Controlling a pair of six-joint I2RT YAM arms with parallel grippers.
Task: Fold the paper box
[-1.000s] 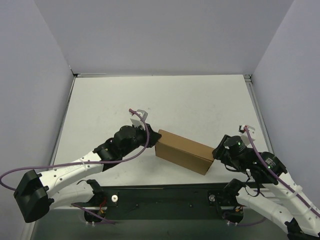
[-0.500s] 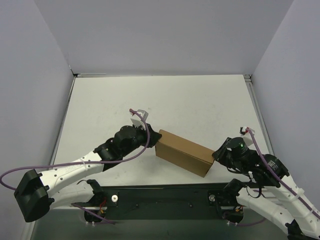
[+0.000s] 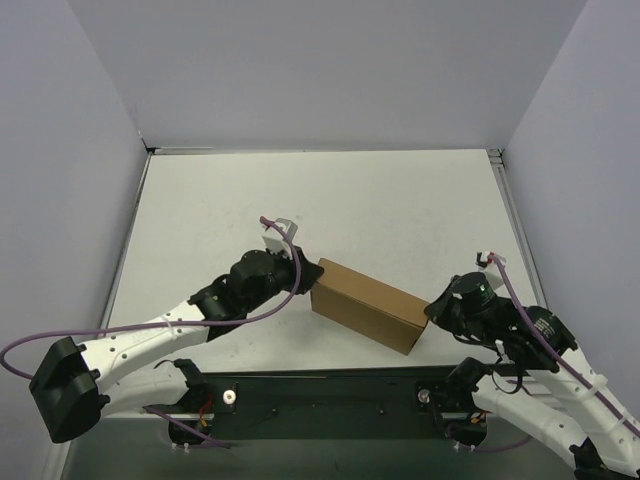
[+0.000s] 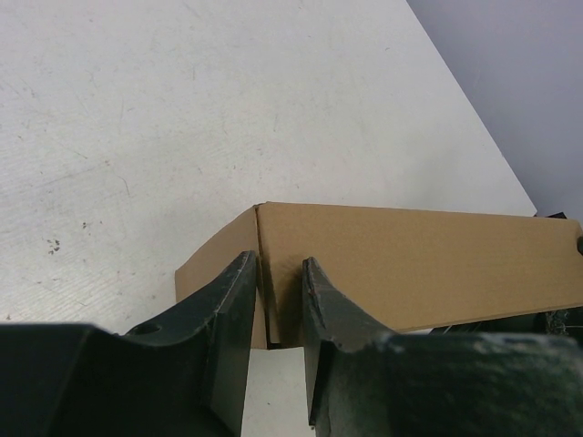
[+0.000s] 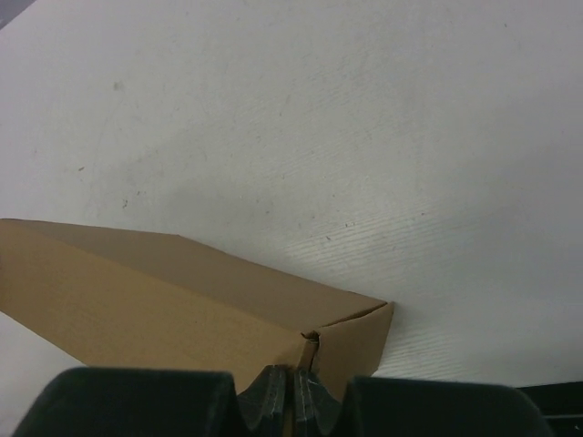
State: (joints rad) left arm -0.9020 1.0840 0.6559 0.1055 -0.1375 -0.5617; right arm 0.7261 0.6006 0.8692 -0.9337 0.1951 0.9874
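The paper box (image 3: 370, 303) is a closed, long brown cardboard box held slantwise above the white table between my arms. My left gripper (image 3: 311, 275) is at its left end. In the left wrist view the gripper (image 4: 278, 264) has its narrow-set jaws on either side of the box's (image 4: 410, 264) end corner, closed on that wall. My right gripper (image 3: 432, 310) is at the right end. In the right wrist view the gripper (image 5: 293, 371) is shut, with a thin cardboard edge at the box's (image 5: 137, 291) corner seam pinched between the tips.
The white table (image 3: 380, 200) is bounded by grey walls at the back and both sides. The black mounting rail (image 3: 330, 395) with both arm bases runs along the near edge, just in front of the box.
The right wrist has moved a little toward the near edge, and the box's right end has shifted slightly with it. The left arm has barely moved.
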